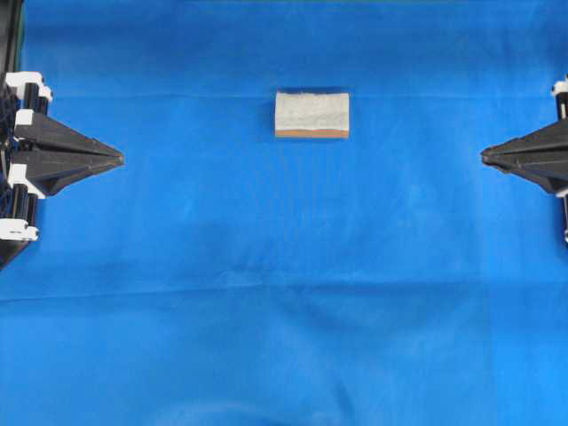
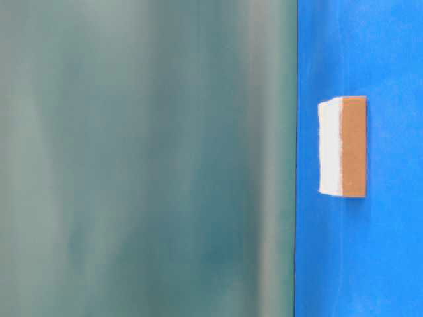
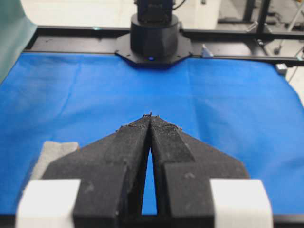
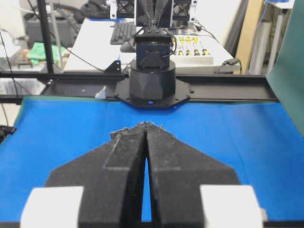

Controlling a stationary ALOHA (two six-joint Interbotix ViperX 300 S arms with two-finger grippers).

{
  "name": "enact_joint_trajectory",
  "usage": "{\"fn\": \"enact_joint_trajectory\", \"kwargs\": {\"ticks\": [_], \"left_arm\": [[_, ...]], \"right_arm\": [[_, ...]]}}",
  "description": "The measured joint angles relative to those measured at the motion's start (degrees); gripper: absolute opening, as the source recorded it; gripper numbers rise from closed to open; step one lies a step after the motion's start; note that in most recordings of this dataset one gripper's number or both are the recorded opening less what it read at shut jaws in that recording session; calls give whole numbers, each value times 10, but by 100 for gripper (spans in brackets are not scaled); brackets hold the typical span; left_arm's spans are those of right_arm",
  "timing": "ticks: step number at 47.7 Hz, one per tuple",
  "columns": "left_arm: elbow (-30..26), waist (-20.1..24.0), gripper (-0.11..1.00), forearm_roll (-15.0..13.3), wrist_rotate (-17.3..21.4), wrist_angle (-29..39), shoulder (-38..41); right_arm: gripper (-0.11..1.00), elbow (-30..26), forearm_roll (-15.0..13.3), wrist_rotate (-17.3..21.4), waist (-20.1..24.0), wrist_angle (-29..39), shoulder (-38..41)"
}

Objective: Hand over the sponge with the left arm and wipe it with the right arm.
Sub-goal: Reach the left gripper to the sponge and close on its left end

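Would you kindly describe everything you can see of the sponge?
The sponge is a small soft rectangular pad: a pale grey-green scouring face on top, a thin orange-brown foam layer showing along its near edge. It lies flat on the blue cloth, about midway between the two hands. Nothing but the cloth touches it.

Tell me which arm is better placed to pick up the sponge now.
Right, marginally. The sponge lies untouched on the blue cloth, slightly nearer the right gripper than the left gripper. Both are shut and far from it.
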Motion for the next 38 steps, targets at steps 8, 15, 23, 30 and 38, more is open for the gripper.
{"fn": "enact_joint_trajectory", "kwargs": {"ticks": [8,15,23,30,38], "left_arm": [[-2,31,0,-10,8,-7,38],[-12,68,0,-11,18,-19,85],[-26,102,1,-11,40,-22,143],[-51,116,25,-11,48,-22,214],[-98,127,76,-11,52,-15,299]], "right_arm": [[-1,-4,1,-1,0,19,9],[-1,-15,1,-1,-1,37,25],[-1,-18,1,2,-5,39,35],[-1,-18,1,3,-11,39,43],[-1,-18,1,4,-11,39,46]]}}
